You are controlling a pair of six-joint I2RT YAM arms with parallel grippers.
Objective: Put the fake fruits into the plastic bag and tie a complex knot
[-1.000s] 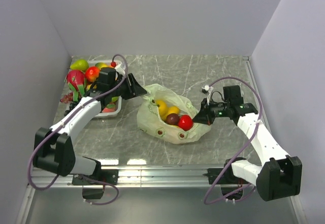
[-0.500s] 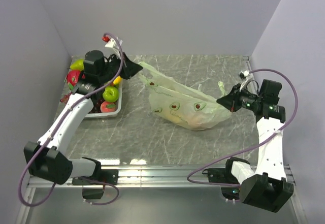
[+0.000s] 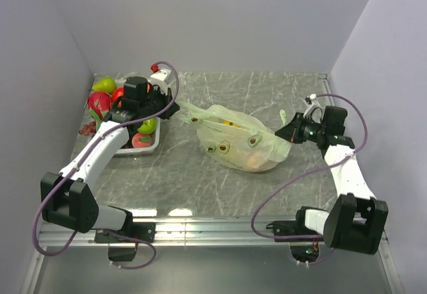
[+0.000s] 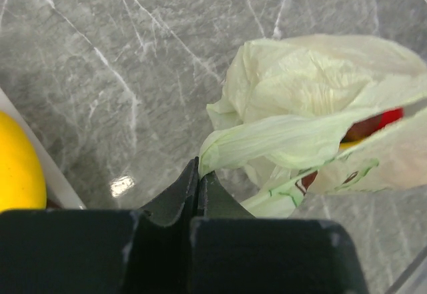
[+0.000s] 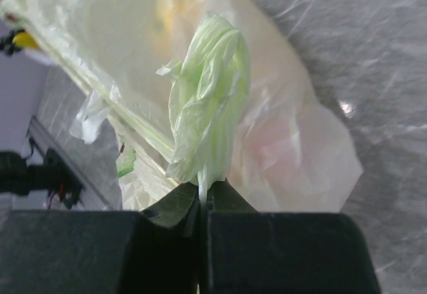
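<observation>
**Arms swing apart, bag mouth drawn narrow**

Since a second ago both arms have moved outward. The plastic bag [image 3: 243, 144], then gaping with fruit on show, now sags between them with its mouth pulled to a slit. It lies on the middle of the table [image 3: 200, 187], a little toward the right edge.

The left gripper [image 3: 175, 109] has its jaws pressed together on the left handle [image 4: 267, 141], a thin fold of pale-green film. The right gripper [image 3: 281, 133] is likewise clamped on the bunched right handle [image 5: 207, 107].

Some fake fruits show through the film, a yellow one [image 3: 230, 124] and a red one [image 4: 390, 115]. More fruits, among them a green apple [image 3: 147, 125], sit in the white tray [image 3: 143, 151] at the far left corner.
</observation>
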